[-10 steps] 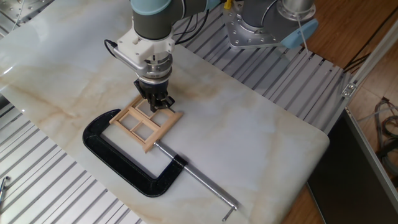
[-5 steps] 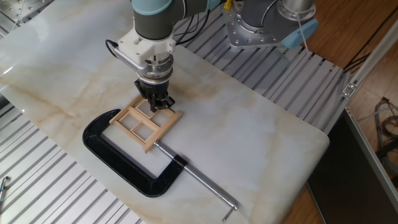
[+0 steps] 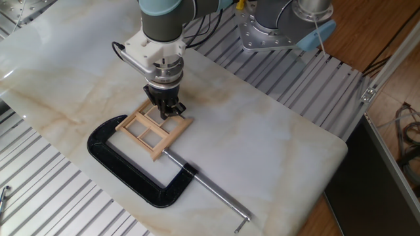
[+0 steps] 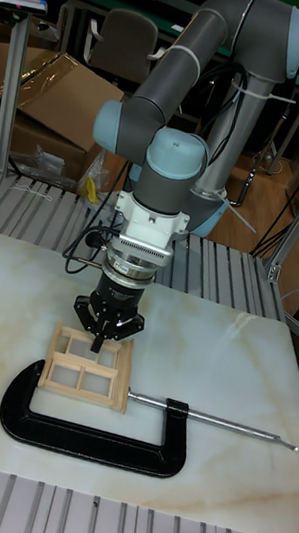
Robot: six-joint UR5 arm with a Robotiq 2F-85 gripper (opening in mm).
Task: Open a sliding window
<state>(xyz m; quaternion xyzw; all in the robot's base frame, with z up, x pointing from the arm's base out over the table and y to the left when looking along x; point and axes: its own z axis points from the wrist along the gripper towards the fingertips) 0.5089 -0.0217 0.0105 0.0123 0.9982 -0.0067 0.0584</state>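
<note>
The sliding window (image 3: 153, 129) is a small light wooden frame with four panes. It lies flat on the marble board, held in the jaws of a black C-clamp (image 3: 131, 172). In the tall fixed view the sliding window (image 4: 86, 361) sits just below the arm's wrist. My gripper (image 3: 167, 110) points straight down over the frame's far edge, its fingertips drawn together and reaching into the far row of panes. From the front, the gripper (image 4: 99, 340) narrows to a point in the upper row of panes. I cannot tell whether anything is pinched between the tips.
The clamp's long silver screw (image 3: 213, 191) runs toward the board's near right corner and ends in a small crossbar. The marble board (image 3: 275, 151) lies on a ribbed metal table (image 3: 46, 190). The arm's base (image 3: 275, 29) stands at the back right.
</note>
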